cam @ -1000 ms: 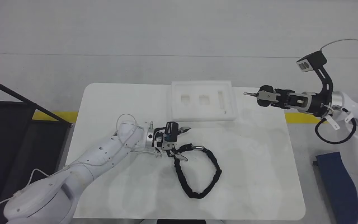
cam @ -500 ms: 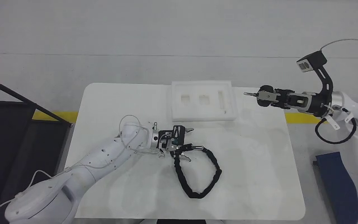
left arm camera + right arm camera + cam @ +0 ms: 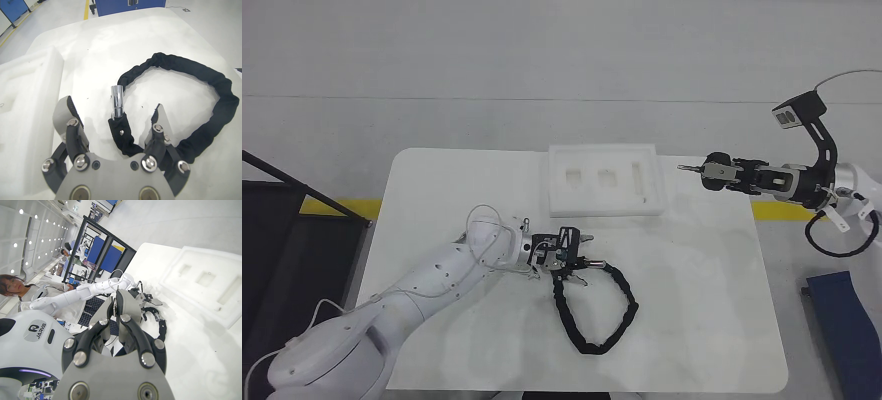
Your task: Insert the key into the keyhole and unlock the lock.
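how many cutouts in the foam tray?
3, in a row across the foam tray: a squarish cutout at the top view's left end, a second squarish one in the middle, a narrow slot at the right end. None looks hidden.

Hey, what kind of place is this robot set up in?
Likely a robotics lab or industrial test hall: a white work table, yellow floor tape, blue cabinets, and rows of ceiling lights.

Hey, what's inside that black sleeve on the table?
A chrome lock cylinder sticks out at one end of the black sleeve, between the left gripper's open fingers. Whatever runs through the rest is hidden by the fabric.
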{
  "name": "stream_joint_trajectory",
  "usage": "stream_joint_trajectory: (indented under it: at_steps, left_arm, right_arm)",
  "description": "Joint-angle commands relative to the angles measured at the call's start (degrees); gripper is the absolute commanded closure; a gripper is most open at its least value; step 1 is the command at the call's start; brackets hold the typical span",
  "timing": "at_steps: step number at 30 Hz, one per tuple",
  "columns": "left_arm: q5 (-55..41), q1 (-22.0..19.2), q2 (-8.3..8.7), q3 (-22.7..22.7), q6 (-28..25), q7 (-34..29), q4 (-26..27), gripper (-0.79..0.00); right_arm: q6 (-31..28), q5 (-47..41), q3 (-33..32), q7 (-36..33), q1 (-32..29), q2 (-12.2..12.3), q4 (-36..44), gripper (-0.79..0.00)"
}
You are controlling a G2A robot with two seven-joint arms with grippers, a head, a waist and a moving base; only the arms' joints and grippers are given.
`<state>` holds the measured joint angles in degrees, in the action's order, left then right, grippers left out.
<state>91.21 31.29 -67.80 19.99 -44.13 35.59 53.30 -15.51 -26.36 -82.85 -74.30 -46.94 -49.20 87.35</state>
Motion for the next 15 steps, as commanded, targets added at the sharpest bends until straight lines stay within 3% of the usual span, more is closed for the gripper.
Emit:
stream_joint_trajectory:
  at_steps: [1, 9, 15]
  left_arm:
    - [0.3, 0.1, -0.35, 0.0, 0.1, 0.6, -0.7, -0.591]
    - [2.5, 0.2, -1.62, 0.0, 1.2, 2.1, -2.4, -0.557]
    - [4.1, 0.1, -2.57, 0.0, 2.2, 2.8, -3.4, -0.449]
  right_arm:
    - [0.0, 0.0, 0.0, 0.0, 0.0, 0.0, 0.0, 0.0]
    - [0.0, 0.0, 0.0, 0.0, 0.0, 0.0, 0.0, 0.0]
    - [0.0, 0.0, 0.0, 0.0, 0.0, 0.0, 0.0, 0.0]
